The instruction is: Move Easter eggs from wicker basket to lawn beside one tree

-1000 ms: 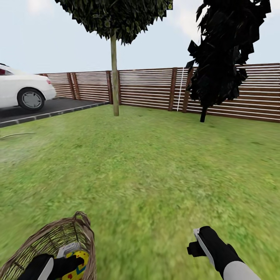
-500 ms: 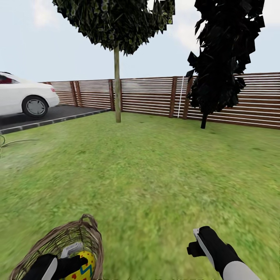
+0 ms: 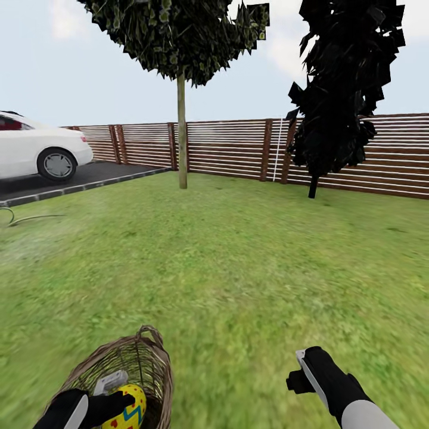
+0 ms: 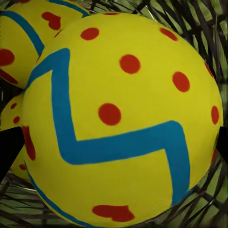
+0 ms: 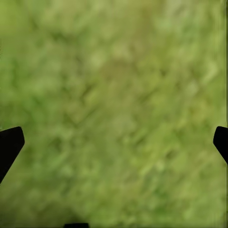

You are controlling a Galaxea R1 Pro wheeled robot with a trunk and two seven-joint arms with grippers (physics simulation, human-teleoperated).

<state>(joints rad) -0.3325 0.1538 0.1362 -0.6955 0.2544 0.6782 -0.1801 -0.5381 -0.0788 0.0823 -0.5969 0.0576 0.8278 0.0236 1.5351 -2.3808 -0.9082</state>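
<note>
Left hand (image 3: 116, 396) grips egg (image 4: 121, 118) inside wicker basket (image 3: 143, 357).

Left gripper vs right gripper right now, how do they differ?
The left gripper sits inside the wicker basket with a yellow Easter egg between its fingers; the right gripper hangs over bare lawn with nothing in it. In the left wrist view the egg spans the gap between the fingertips; in the right wrist view the fingertips stand wide apart, open. Both are black-fingered and low at the robot's front.
</note>
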